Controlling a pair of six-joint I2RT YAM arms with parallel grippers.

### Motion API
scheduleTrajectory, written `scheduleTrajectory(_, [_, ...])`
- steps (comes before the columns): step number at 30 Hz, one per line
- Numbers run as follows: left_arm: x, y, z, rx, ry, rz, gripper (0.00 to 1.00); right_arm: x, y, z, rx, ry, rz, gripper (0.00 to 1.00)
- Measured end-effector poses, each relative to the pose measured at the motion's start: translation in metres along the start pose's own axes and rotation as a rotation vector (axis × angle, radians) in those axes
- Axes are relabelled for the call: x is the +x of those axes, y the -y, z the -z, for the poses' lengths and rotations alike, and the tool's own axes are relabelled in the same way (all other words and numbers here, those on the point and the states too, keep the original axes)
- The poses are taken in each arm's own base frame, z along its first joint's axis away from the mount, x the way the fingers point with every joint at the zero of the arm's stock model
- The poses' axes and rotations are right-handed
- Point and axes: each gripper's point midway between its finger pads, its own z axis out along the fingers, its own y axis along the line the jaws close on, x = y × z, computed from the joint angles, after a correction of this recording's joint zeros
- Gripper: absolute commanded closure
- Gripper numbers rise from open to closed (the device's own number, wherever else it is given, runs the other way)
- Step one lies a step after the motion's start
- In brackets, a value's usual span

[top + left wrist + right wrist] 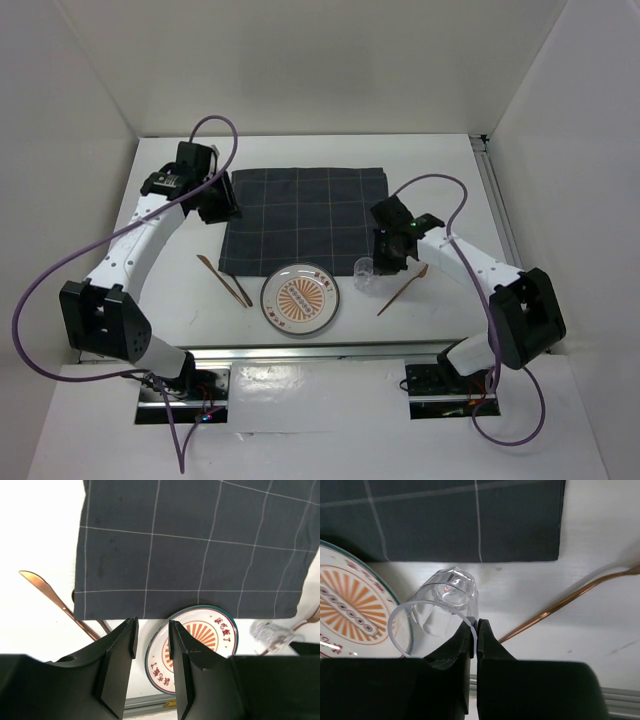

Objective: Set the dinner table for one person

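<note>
- Desk [440,165]: white, lies under the navy cloth [300,215], with bare margins all round the cloth, widest to its right.
- Right tool [476,625]: low, off the cloth's near-right corner, pinched tight on the rim of the glass [442,605].
- Left tool [151,630]: above the cloth's left edge, part-open, empty.

the left arm [140,235] and right arm [470,262] are white shells with chunky black joints, each trailing a purple cable [440,178]; left claw [150,630] and right claw [476,627] are matte black.
</note>
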Motion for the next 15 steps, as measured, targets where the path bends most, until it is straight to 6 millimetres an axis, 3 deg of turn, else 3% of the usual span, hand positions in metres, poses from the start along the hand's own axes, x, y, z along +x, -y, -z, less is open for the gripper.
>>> scheduleTrajectory(4, [0.011, 0.011, 0.010, 0.036, 0.014, -0.012, 0.53, -0.050, -0.015, 0.027, -0.005, 0.108, 0.005, 1.00])
scheduleTrajectory(7, [0.033, 0.015, 0.019, 0.063, 0.011, -0.036, 0.37, -0.113, -0.027, 0.041, -0.020, 0.207, -0.014, 1.00])
scheduleTrajectory(8, [0.042, 0.016, 0.022, 0.072, 0.002, -0.046, 0.25, -0.140, -0.029, 0.040, -0.017, 0.237, -0.027, 1.00])
scheduleTrajectory(11, [0.057, 0.019, 0.024, 0.085, -0.024, -0.061, 0.16, -0.210, -0.028, 0.024, 0.001, 0.297, -0.062, 1.00])
scheduleTrajectory(15, [0.078, 0.013, 0.016, 0.072, -0.076, -0.083, 0.17, -0.285, -0.021, -0.022, 0.042, 0.343, -0.103, 1.00])
